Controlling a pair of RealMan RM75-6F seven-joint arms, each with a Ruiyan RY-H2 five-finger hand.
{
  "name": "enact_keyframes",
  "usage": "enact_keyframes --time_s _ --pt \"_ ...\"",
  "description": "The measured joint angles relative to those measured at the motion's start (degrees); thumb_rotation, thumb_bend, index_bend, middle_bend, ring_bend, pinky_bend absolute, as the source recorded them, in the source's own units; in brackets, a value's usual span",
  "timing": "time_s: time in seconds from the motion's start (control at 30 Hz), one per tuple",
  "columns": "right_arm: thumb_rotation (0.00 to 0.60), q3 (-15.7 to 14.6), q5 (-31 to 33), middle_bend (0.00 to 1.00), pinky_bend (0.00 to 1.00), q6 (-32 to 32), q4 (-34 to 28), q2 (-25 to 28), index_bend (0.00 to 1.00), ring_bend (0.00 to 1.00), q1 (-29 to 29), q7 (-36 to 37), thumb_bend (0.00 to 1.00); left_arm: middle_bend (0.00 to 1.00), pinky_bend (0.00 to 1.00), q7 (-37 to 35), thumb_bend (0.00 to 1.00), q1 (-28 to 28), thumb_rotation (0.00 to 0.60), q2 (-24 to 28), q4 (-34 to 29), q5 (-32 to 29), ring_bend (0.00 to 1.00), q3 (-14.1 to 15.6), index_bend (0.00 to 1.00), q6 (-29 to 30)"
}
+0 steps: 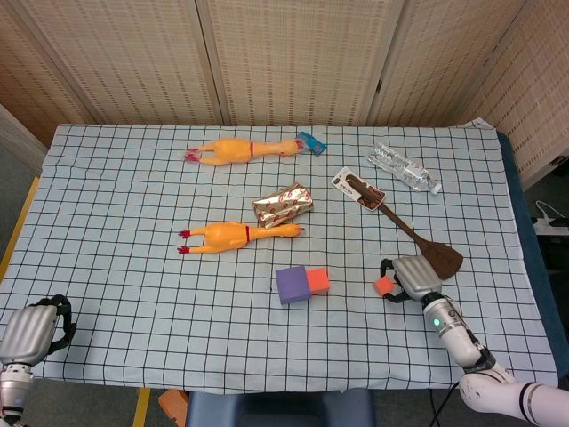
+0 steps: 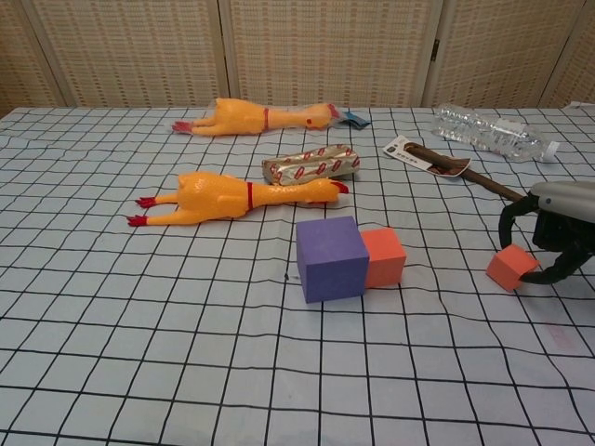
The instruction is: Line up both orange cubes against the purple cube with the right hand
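No writing can be read on anything here; the silver wrapped packet (image 1: pixel 283 205) carries red printing too small to make out, and the card on the brown spatula (image 1: pixel 402 227) is just as unreadable. The right hand (image 1: pixel 411 278) sits low at the near right of the checked tabletop (image 1: pixel 116 222), its forearm running back toward the near right corner, dark fingers (image 2: pixel 509 221) curled around the loose orange cube (image 2: pixel 511 268), one finger on its far side and another at its near side; whether they truly clamp it or only cage it, I cannot tell. That cube rests on the cloth, turned slightly out of line with the grid, well apart from the others. The purple cube (image 2: pixel 332 257) stands near the middle of the tabletop, and the second orange cube (image 2: pixel 383 255) sits touching its right face, so that the pair's row runs left to right with a slight skew. The left hand (image 1: pixel 36 328) rests at the near left corner with its fingers curled in and nothing seen in them. Two yellow rubber chickens (image 1: pixel 236 235) lie lengthwise across the cloth, and a clear plastic bottle (image 1: pixel 404 169) lies toward the far right.
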Motion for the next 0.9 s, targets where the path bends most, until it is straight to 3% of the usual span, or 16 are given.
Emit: enact_keyframes --time_s 0.3,0.9 --pt "0.600 1.57 -1.25 0.95 0.91 0.37 0.44 -3.17 0.53 0.87 0.75 2.86 0.13 0.38 0.51 -0.02 0.41 -0.08 0.600 0.00 0.00 -0.07 0.40 0.04 0.27 -0.19" --pt "0.600 4.42 -0.72 0.96 0.91 -1.02 7.23 -11.59 0.53 0.88 3.55 5.77 0.13 0.38 0.51 -0.60 0.41 -0.03 0.600 0.12 0.14 -0.06 0.40 0.00 0.27 -0.15"
